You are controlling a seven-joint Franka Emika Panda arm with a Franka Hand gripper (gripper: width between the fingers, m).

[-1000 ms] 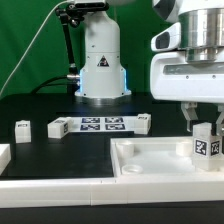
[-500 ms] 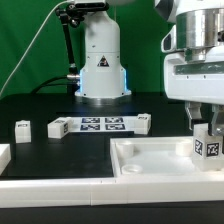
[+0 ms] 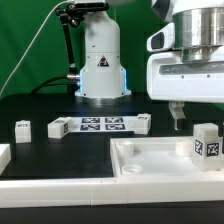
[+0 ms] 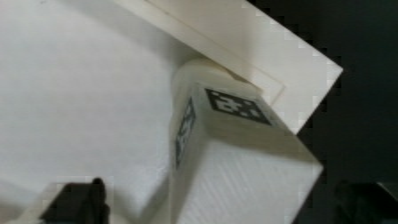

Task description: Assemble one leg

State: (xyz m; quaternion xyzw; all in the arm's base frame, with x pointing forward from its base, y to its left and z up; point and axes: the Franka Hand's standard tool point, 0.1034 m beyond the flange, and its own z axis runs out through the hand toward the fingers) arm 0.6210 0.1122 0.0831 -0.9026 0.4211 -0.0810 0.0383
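**Tool hovers above a leg standing in the tray corner**

The tool [image 3: 196,117] hangs just above the leg [image 3: 207,143], at the exterior view's right end of the bench [image 3: 40,108]. Only one dark fingertip [image 3: 178,117] shows clearly below the white housing; the other is mostly cut off at the picture's edge. The wrist view shows dark tips on either side of the leg with bare space between, touching nothing. The jaws seem spread and empty, clear of the leg.

The leg is a small white block that stands upright inside the tray piece [image 3: 130,170], in its corner at the exterior view's right, close against the raised rim. In the wrist view the leg [image 4: 240,140] sits tight in the angle where two rim walls meet. Judging by this, the corner is where the leg belongs, and it stands on its own because it is seated there, though whether it is fully fastened cannot be told.

A black-and-white square marker tag faces the camera on the leg's side. It is a pattern, not readable writing.

Farther back, the marker board [image 3: 100,125] lies flat near the robot base [image 3: 101,60]. Two more small tagged blocks [image 3: 22,129] [image 3: 56,127] rest toward the exterior view's left edge of the bench. The base carries a triangular emblem; no words can be read on it.
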